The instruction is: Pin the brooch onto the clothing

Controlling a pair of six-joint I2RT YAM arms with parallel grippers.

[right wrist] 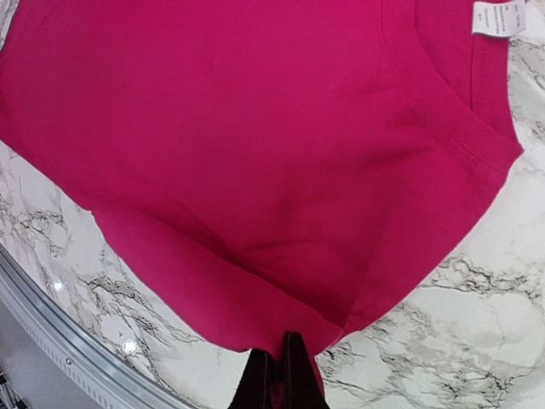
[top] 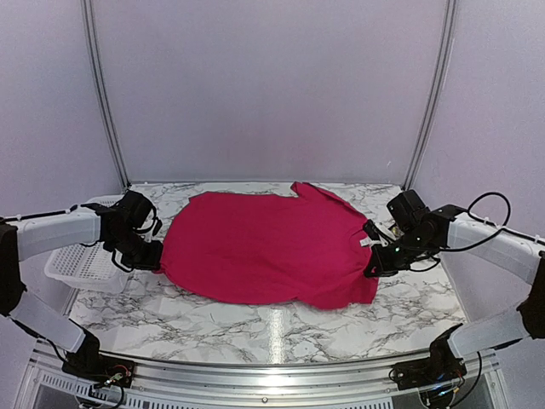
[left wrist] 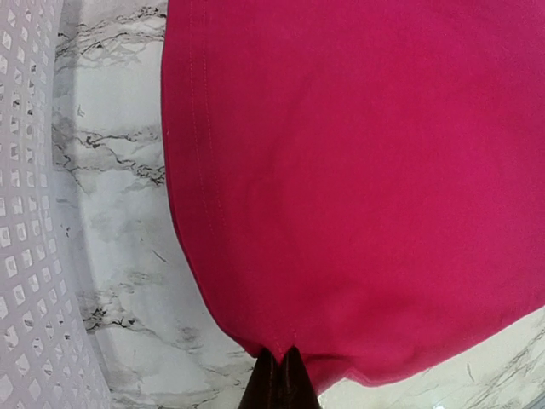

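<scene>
The clothing (top: 264, 247), a crimson-pink T-shirt, lies spread across the marble table, stretched between both arms. My left gripper (top: 156, 256) is shut on its hem edge at the left; the dark fingertips (left wrist: 292, 375) pinch the stitched hem of the clothing (left wrist: 358, 170). At the right, my right gripper (top: 372, 264) is shut on a folded edge below the neckline; its fingertips (right wrist: 295, 366) clamp the fabric of the clothing (right wrist: 255, 136). A small white neck label (right wrist: 499, 17) shows near the collar. The brooch is not in view.
A white perforated basket (top: 81, 264) stands at the table's left edge behind the left arm, its wall (left wrist: 25, 256) close beside the left gripper. A metal rail (top: 272, 371) runs along the near edge. Pale walls enclose the back and sides.
</scene>
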